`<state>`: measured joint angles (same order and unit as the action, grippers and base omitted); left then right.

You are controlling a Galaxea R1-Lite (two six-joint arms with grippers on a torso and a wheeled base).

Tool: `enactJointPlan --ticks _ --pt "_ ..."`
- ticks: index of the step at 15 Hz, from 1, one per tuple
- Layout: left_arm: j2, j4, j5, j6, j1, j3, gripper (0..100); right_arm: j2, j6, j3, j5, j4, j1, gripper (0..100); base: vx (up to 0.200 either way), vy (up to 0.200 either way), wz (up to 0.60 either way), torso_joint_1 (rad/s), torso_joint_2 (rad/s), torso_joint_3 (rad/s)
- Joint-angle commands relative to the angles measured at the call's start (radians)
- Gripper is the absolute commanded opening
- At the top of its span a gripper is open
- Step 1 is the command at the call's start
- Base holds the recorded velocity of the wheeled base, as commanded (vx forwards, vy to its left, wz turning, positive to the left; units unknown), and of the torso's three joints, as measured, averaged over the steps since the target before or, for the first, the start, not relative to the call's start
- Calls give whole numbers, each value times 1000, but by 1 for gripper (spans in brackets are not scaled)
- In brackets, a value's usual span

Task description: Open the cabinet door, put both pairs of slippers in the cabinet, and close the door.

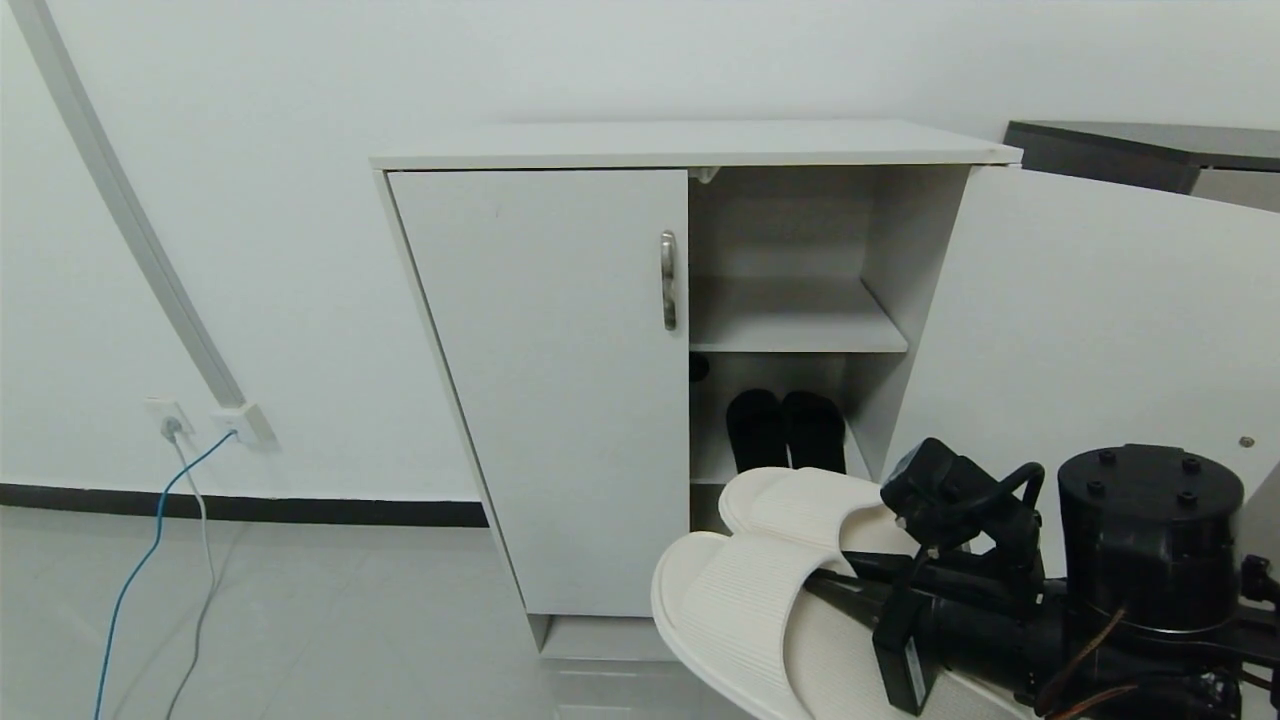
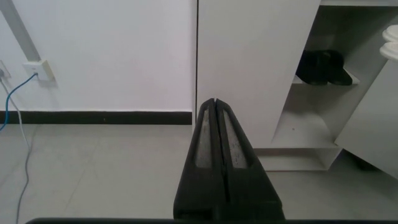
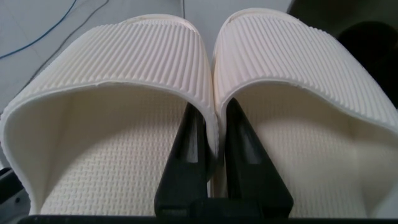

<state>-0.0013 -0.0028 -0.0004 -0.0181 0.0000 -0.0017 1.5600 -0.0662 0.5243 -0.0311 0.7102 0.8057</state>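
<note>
The white cabinet (image 1: 690, 145) has its right door (image 1: 1090, 330) swung open and its left door (image 1: 545, 380) closed. A black pair of slippers (image 1: 785, 428) lies on a lower shelf, also seen as the black slippers (image 2: 323, 67) from the left wrist. My right gripper (image 3: 211, 134) is shut on the inner edges of the cream pair of slippers (image 3: 205, 93), held side by side in front of the opening; the cream slippers (image 1: 760, 580) hang just below and before the black pair. My left gripper (image 2: 215, 134) is shut and empty, low over the floor, pointing at the closed door.
A wall socket (image 1: 165, 415) with a blue cable (image 1: 140, 570) and a grey cable is at the left, under a slanted conduit. A dark piece of furniture (image 1: 1150, 150) stands behind the open door. An upper shelf (image 1: 790, 320) is bare. Grey floor lies left of the cabinet.
</note>
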Motion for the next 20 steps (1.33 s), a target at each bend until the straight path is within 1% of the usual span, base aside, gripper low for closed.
enactJointPlan --ticks 1,10,13,15,17,18,20 --pt "1 0 0 0 0 0 0 0 0 0 -1 3 1 0 0 0 -600 -2 32 12" --pt "1 0 0 0 0 0 0 0 0 -4 0 21 1 0 0 0 0 0 0 0" --pt "1 0 0 0 0 0 0 8 2 0 3 26 1 0 0 -200 0 7 2 2" --pt "1 0 0 0 0 0 0 29 2 5 10 60 3 0 0 0 0 0 0 0" --pt "1 0 0 0 0 0 0 60 9 20 57 112 3 0 0 0 0 0 0 0" --pt "1 0 0 0 0 0 0 74 11 36 100 114 3 0 0 0 0 0 0 0" --pt "1 0 0 0 0 0 0 86 34 71 149 109 7 0 0 0 0 0 0 0"
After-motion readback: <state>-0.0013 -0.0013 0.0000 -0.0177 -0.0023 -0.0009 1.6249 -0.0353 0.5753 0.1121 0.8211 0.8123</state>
